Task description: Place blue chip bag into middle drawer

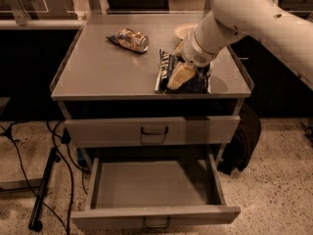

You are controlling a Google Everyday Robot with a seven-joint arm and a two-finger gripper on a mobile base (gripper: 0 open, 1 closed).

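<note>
Gripper down on blue chip bag at front right of cabinet top. From here I cannot tell whether it has a hold on bag. Bag lies on top, near front edge, not lifted. Middle drawer below stands pulled out, tray bare. I judge: drawer ready, grasp underway; lift, carry down and release all left.

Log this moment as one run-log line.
phase: pickup | gripper: on blue chip bag, front right of cabinet top | middle drawer: open, bag not in it | gold drink can: rear left
</note>
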